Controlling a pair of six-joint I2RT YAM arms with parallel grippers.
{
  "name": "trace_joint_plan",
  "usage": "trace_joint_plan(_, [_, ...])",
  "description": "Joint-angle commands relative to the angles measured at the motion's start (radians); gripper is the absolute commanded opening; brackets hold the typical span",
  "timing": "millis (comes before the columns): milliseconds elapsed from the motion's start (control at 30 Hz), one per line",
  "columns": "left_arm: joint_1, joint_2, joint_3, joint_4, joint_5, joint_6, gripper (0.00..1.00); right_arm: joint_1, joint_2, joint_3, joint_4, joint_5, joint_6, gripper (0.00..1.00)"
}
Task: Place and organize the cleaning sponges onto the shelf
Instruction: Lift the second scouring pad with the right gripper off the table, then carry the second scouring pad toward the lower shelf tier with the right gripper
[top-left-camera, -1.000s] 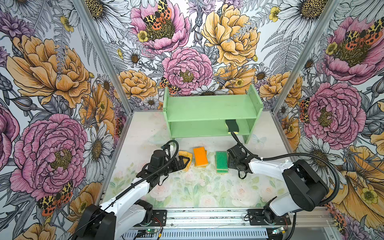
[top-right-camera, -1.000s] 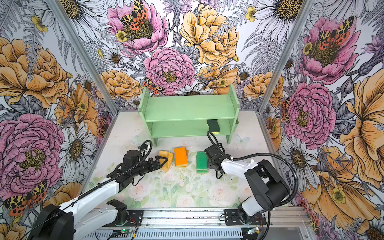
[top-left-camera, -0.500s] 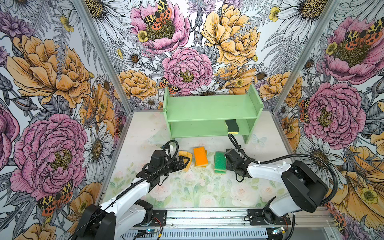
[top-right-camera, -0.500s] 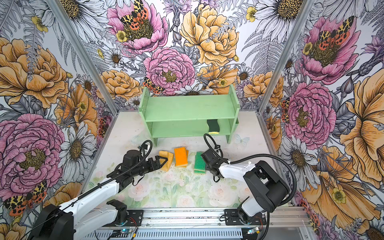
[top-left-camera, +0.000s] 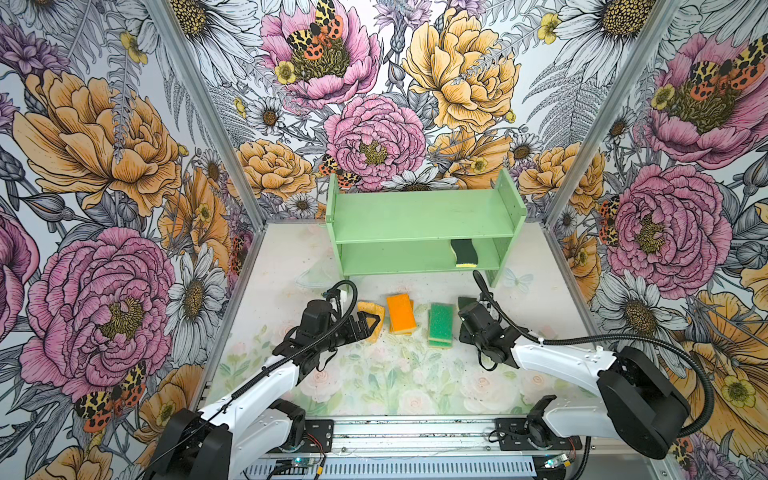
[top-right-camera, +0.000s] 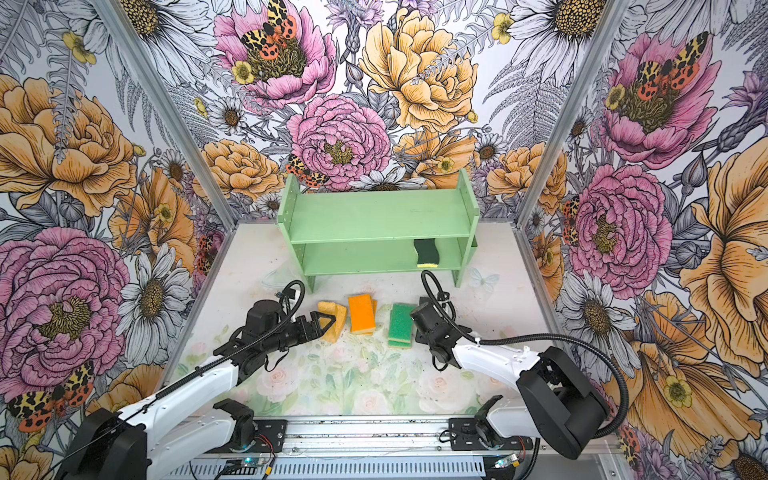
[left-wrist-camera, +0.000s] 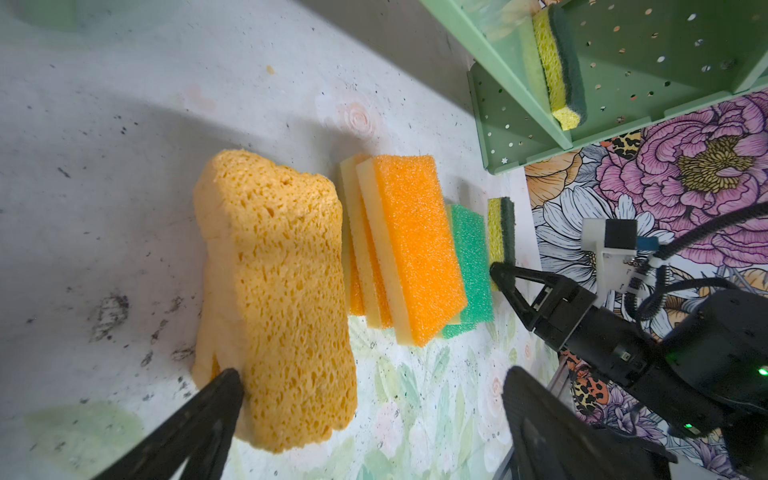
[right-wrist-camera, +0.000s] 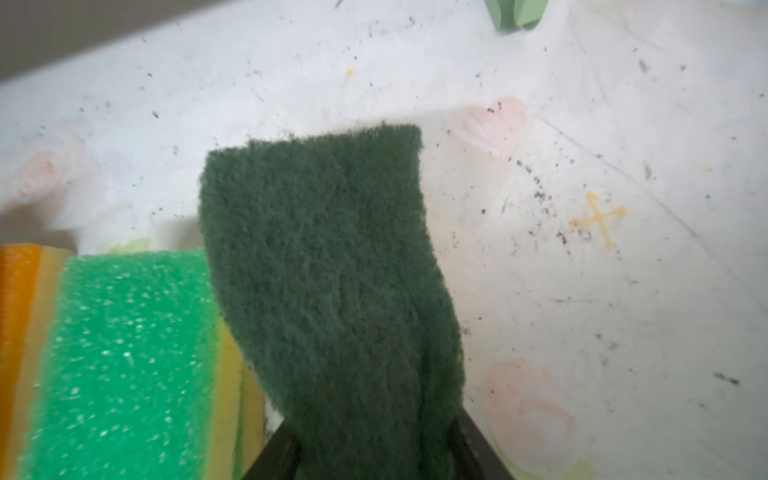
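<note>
Only one sponge (top-left-camera: 464, 251) sat on the shelf (top-left-camera: 415, 216). The right gripper (right-wrist-camera: 376, 449) pinched a dark sponge (right-wrist-camera: 328, 257); the left gripper (left-wrist-camera: 374, 374) was spread wide near a yellow sponge (left-wrist-camera: 282, 282).

light: bright, even, soft shadows | top views: sharp | R wrist view: blurry

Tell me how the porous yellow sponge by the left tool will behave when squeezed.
Probably light and squashy: the porous yellow sponge shows coarse holes, so the open left tool should dent it. It seems laid flat, so a nudge may slide it.
</note>
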Motion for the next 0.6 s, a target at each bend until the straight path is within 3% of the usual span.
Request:
trace_joint_plan(0, [-0.009,-0.002,0.015,0.019,-0.017,0.003,0.99,0.006,-0.059,-0.007,0.005,0.021,-0.010,0.47])
trace_joint_plan(333, [-0.009,-0.001,0.013,0.028,-0.014,0.004,0.99,0.013,-0.212,0.015,0.007,0.034,-0.054,0.46])
trace_joint_plan(567, [-0.011,-0.002,0.014,0.028,-0.012,0.005,0.99,0.026,-0.233,0.079,0.032,0.033,-0.104,0.46])
